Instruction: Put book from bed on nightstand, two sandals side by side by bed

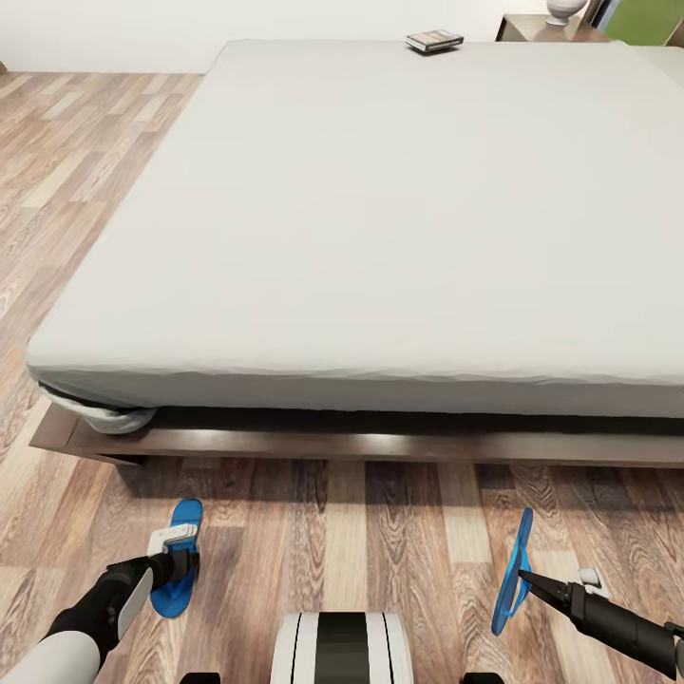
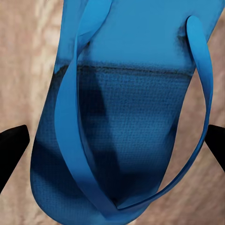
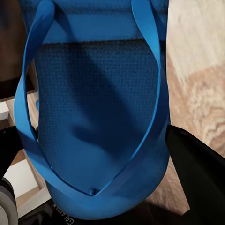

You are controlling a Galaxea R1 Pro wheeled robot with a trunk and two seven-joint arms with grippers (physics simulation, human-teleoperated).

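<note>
While the brown wood-plank floor (image 1: 285,541) stretches across the near part of the head view, the large low bed (image 1: 380,218) with its plain pale grey mattress and dark brown wooden frame takes up most of the space beyond it, its long side lying straight across the way between the robot and the far corner. At that far side stands the small dark reddish-brown nightstand (image 1: 532,28), carrying a pale rounded lamp base (image 1: 564,11), with a green panel (image 1: 646,19) just beyond it. On the mattress near its far edge, close to the nightstand, lies the small thin dark-covered book (image 1: 434,41). Well apart on the floor strip before the bed frame are the two bright blue flip-flop sandals: the left sandal (image 1: 179,560) lies flat on the planks, while the right sandal (image 1: 513,570) is tilted up on its edge, clear of lying flat. The left gripper (image 1: 176,567) hangs directly over the left sandal, and in the left wrist view its dark fingertips (image 2: 11,140) stand spread to either side of the sole (image 2: 126,117), released and not touching it. The right gripper (image 1: 528,579) has its dark pointed fingers at the strap of the upended right sandal (image 3: 93,108), apparently clenched on it and holding it up.
</note>
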